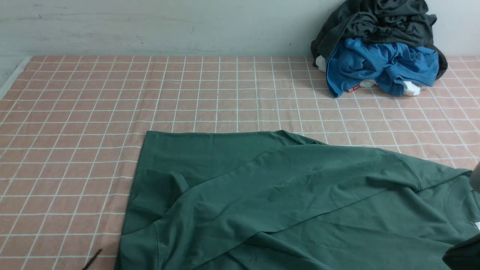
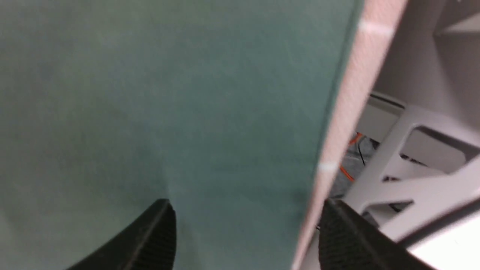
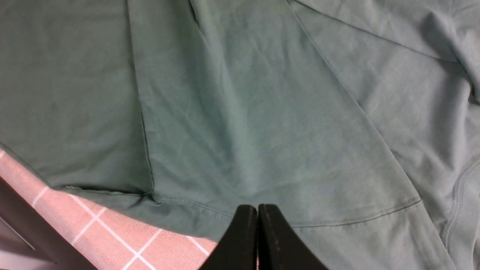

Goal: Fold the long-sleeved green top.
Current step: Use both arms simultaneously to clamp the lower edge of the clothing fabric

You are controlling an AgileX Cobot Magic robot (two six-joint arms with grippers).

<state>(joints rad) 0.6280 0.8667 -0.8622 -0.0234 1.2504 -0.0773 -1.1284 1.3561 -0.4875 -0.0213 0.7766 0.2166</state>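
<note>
The left gripper (image 2: 247, 232) stands with its two dark fingers well apart, holding nothing, hovering over flat green cloth right at the cloth's straight edge, where a strip of the pink checked tablecloth (image 2: 360, 75) shows beside it. The right gripper (image 3: 258, 225) has its fingers pressed tight together with no fabric between them, poised over a stitched seam near another edge. Beneath both lies the green long-sleeved top (image 1: 285, 195), filling the lower middle and lower right of the front view. It is spread sideways, with the ribbed neck (image 3: 461, 195) and small white label (image 1: 477, 225) at the right edge of the frame, and one sleeve laid slantwise across the body. The top looks soft and limp, fairly light, prone to wrinkling and sagging when lifted, and not slippery on the tablecloth. My judgement is to pinch it at hems, cuffs or shoulder seams, where the doubled cloth gives purchase. In the upper right of the frame a blue garment (image 1: 378, 63) and a dark grey garment (image 1: 375, 18) sit heaped, well apart from it.
</note>
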